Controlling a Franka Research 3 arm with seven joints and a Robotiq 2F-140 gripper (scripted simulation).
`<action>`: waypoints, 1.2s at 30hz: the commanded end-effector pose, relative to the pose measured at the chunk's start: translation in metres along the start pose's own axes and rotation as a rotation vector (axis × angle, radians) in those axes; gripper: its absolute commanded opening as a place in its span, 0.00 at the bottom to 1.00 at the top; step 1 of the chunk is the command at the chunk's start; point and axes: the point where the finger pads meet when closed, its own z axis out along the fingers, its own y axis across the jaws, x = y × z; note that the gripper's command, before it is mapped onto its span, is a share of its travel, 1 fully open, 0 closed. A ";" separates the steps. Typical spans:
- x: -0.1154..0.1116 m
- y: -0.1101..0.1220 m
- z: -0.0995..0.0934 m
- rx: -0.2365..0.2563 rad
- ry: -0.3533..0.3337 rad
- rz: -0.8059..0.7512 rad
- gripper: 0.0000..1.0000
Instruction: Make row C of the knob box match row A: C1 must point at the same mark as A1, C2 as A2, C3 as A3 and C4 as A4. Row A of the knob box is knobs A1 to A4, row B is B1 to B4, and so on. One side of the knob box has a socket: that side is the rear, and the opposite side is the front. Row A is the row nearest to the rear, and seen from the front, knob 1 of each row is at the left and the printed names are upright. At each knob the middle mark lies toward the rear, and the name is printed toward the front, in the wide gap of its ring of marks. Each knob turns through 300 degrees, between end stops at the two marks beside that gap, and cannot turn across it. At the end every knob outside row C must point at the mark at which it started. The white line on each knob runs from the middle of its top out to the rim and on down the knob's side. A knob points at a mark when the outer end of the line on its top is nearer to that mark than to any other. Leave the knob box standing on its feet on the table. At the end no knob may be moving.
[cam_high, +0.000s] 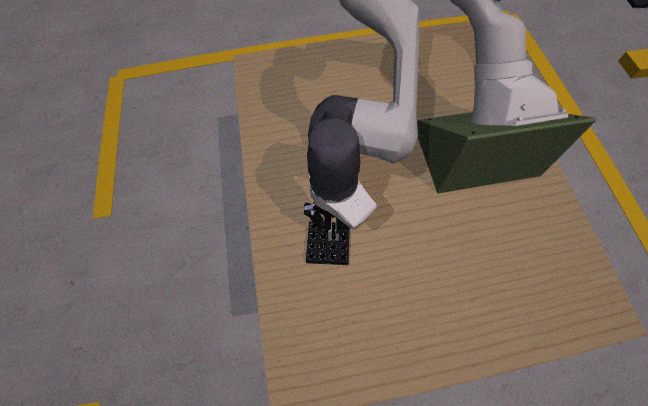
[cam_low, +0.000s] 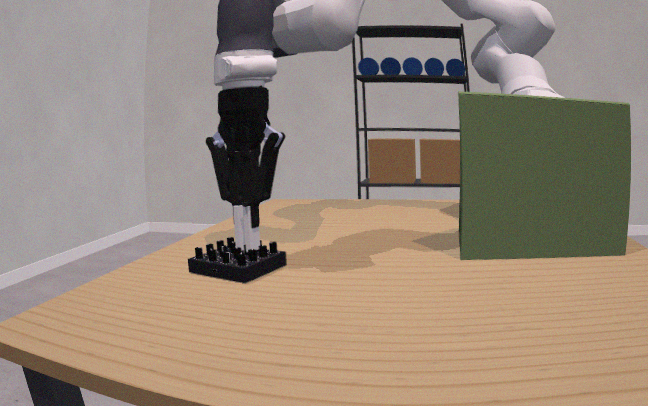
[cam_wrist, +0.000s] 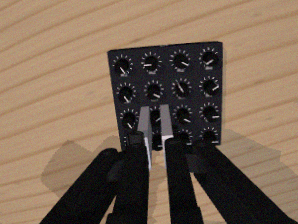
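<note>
The black knob box (cam_high: 327, 261) (cam_low: 217, 270) (cam_wrist: 116, 52) stands on the table, its rear toward the top of the wrist view. My gripper (cam_high: 333, 237) (cam_low: 247, 248) (cam_wrist: 155, 118) points down, with its pale fingertips close on either side of knob C2, and looks shut on it. C2's line shows partly, toward the upper right. In the wrist view A1 (cam_wrist: 122, 66) points lower right, A2 (cam_wrist: 151, 63) left, A3 (cam_wrist: 180, 61) lower right and A4 (cam_wrist: 209, 59) lower left. C1 (cam_wrist: 129, 119) and C3 (cam_wrist: 183, 115) point lower right; C4 (cam_wrist: 210, 114) points right.
Row B knobs stand just rearward of the fingertips, and the row D knobs are partly hidden by the fingers. The wooden table (cam_high: 425, 300) (cam_low: 350, 325) carries the green stand (cam_high: 505, 155) (cam_low: 540, 175) under the arm's base. A shelf (cam_low: 412, 79) stands behind.
</note>
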 end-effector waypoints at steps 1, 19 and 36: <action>0.000 0.000 0.000 -0.001 -0.002 -0.025 0.05; 0.000 0.000 0.000 -0.001 -0.002 -0.025 0.12; 0.000 0.000 -0.001 -0.001 -0.002 -0.025 0.12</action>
